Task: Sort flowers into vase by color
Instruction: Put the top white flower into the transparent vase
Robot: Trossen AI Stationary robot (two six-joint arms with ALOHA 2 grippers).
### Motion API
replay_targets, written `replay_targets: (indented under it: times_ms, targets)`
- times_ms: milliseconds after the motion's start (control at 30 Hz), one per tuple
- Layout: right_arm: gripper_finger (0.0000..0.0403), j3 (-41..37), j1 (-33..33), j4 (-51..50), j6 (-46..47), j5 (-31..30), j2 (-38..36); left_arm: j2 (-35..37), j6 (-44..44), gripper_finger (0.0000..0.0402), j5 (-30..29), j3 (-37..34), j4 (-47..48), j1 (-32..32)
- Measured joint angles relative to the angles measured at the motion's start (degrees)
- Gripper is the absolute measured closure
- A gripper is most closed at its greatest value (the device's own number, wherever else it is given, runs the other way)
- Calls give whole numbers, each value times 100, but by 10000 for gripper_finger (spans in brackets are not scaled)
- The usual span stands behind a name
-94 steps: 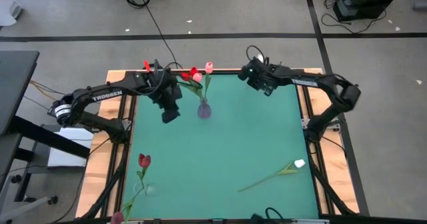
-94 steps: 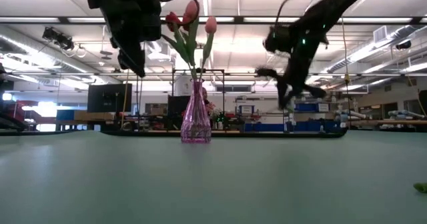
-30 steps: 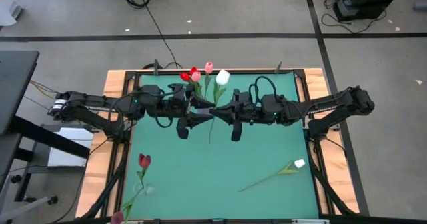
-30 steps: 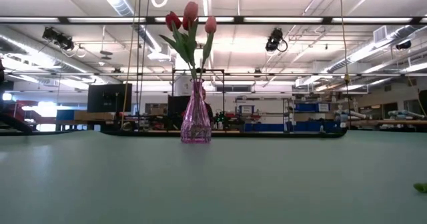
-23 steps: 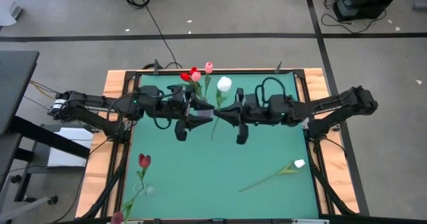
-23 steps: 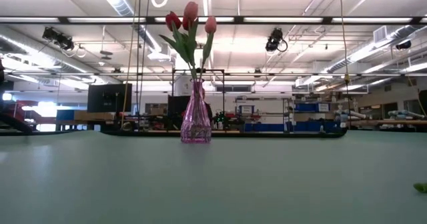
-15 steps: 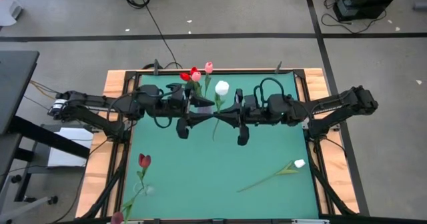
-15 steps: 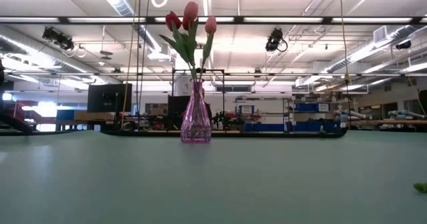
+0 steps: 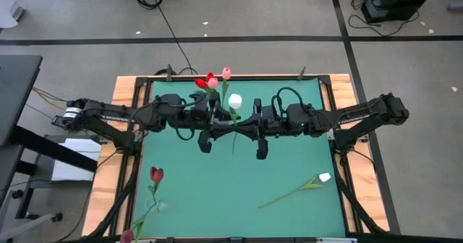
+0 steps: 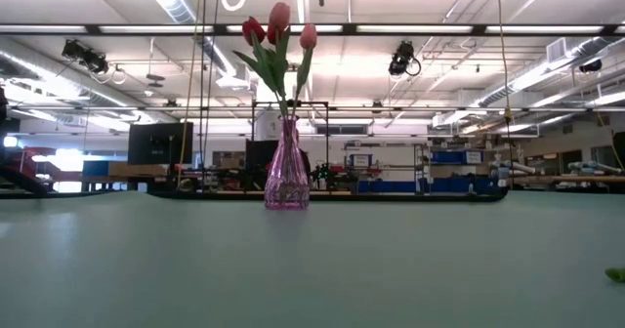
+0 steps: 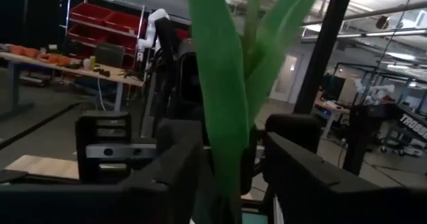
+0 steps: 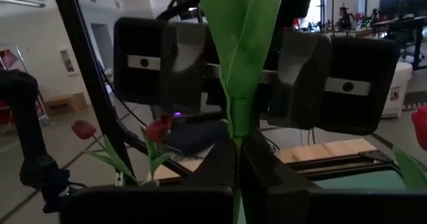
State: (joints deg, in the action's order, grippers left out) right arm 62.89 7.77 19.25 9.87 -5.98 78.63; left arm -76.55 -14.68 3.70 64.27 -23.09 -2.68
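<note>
Both arms reached inward from opposite sides of the green table point(image 9: 289, 163) and met head-on near its far middle, held well above the surface. The left gripper point(image 9: 217, 124) pointed toward the right arm and the right gripper point(image 9: 246, 126) pointed back at it, forearms roughly level and in one line across the table.

Between them hung a white tulip point(image 9: 234, 102). In the high view its long axis ran from the white head, on the far side, down toward the near edge, with the stem tip just past the grippers — crosswise to the line of the arms. In the right wrist view the stem point(image 12: 237, 134) stood upright between that gripper's own fingers, which were clamped on it below the leaves. In the left wrist view the leaves point(image 11: 223, 104) rose between the left fingers point(image 11: 303, 177), which stood either side of the stem; contact could not be confirmed.

The pink glass vase point(image 10: 287, 172) stood at the far middle of the table, just behind the grippers, holding red and pink tulips point(image 10: 278, 35) upright.

On the table lay three more flowers: a second white tulip point(image 9: 304, 186) near the right front, head toward the right edge, and two dark red tulips point(image 9: 155, 176) near the left front, one with its head pointing away from the near edge.
</note>
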Motion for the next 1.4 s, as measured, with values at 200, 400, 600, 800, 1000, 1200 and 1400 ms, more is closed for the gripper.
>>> replay_targets:
  times_ms: [200,400,600,800,1000,1200,1400]
  targets:
    - [391,0,2,5,39,-15,-2,11,55,336,691,49,123,162]
    - [344,5,-2,-697,194,-53,-91,11,182,390,896,299,693,325]
    - [291,-3,39,-2342,340,-621,-851,330,727,393,436,866,2561,254]
    - [299,-2,447,-3767,136,-1469,-2027,1089,1042,393,-107,925,3311,170]
    - [320,-2,1002,-4579,201,-1980,-2863,1907,1233,393,-718,543,3530,144]
    - [320,-4,1215,-4687,144,-2181,-3036,2431,1104,393,-926,-130,3529,-16]
    - [320,-4,1213,-4621,92,-2002,-2992,2711,1092,393,-1058,-468,3550,-333]
